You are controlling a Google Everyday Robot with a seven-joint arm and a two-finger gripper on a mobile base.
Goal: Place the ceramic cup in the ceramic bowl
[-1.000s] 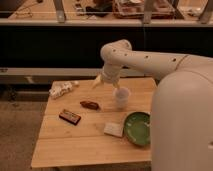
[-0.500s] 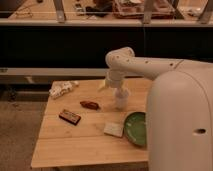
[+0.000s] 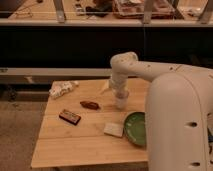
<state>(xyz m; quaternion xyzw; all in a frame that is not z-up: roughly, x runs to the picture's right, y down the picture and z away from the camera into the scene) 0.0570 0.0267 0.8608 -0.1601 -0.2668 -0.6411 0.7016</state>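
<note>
The white ceramic cup (image 3: 121,100) stands upright on the wooden table (image 3: 75,142), behind and left of the green ceramic bowl (image 3: 136,128). The bowl sits near the table's right front, partly hidden by my white arm. My gripper (image 3: 119,89) comes down right over the cup's rim, at the end of the arm that bends in from the right. The cup is a short way apart from the bowl.
A flat pale block (image 3: 113,129) lies just left of the bowl. A brown oblong item (image 3: 90,104) and a dark rectangular packet (image 3: 70,116) lie left of the cup. A crumpled white wrapper (image 3: 62,89) sits at the back left corner. A dark shelf unit stands behind the table.
The arm's wrist has swung from left of the cup to directly above it, lowering the gripper onto the cup's top. The cup and bowl have not moved.
</note>
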